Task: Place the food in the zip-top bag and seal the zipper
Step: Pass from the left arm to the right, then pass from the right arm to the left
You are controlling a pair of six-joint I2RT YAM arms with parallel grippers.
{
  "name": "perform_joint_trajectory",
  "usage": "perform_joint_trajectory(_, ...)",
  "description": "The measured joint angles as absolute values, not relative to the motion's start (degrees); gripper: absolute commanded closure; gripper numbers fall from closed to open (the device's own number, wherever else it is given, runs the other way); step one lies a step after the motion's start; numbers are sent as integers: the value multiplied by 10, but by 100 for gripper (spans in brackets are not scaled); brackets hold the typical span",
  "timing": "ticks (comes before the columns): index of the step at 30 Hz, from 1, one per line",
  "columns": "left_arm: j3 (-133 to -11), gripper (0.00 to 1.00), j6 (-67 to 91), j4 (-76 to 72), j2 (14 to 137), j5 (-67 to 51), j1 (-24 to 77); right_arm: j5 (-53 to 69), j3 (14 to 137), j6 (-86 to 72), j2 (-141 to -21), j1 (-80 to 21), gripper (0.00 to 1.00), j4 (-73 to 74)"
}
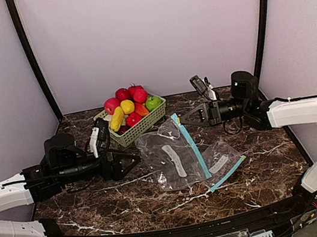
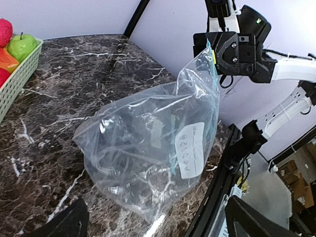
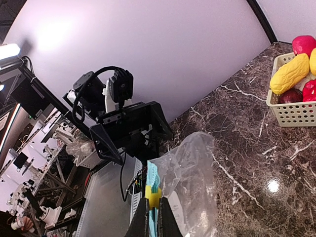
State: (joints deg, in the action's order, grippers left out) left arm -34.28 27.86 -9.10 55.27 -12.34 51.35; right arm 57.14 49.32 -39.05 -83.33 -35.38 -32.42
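The right gripper [image 3: 152,218] is pressed together on the teal zipper strip [image 1: 191,143] at 1 end of the zip-top bag [image 1: 174,157], right beside the yellow slider [image 3: 153,197]. It holds that corner up, while the rest of the bag hangs in the air over the marble table [image 1: 100,204] below and ahead of it. The left gripper [image 1: 130,161] is spread wide and holds nothing. The bag hangs directly in front of it, just beyond its fingertips, and the 2 grippers face each other across the bag. The step in hand looks like opening the mouth. To do it well, the left gripper should close on only 1 lip of the opening, near the pinched corner, so the 2 grips draw the lips apart rather than clamp both layers together. The right pinch should hold firm and high, since the limp film would likely sag closed. All the food [image 1: 127,106] sits piled in the pale green basket [image 1: 147,123], close off the left gripper's left side and well to the right gripper's right; none shows inside the bag. The crumpled clear film makes it impossible to tell whether the zipper is parted. The basket stands near the bag's far edge, so a wide swing of the left arm could nudge it.
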Motion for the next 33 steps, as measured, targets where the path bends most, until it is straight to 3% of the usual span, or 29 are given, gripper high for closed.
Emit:
perform_joint_trajectory(8, -481, 1, 196, 60, 546, -74, 512, 555, 531, -307, -809, -367, 100, -199)
perform_joint_trajectory(17, -621, 3, 124, 78, 696, -178, 512, 553, 565, -241, -809, -416, 100, -97)
perform_joint_trajectory(22, -645, 32, 115, 77, 761, -249, 512, 550, 574, -223, -809, -430, 100, -71)
perform_joint_trajectory(33, -644, 57, 137, 36, 773, -321, 512, 544, 588, -202, -809, -435, 100, -37)
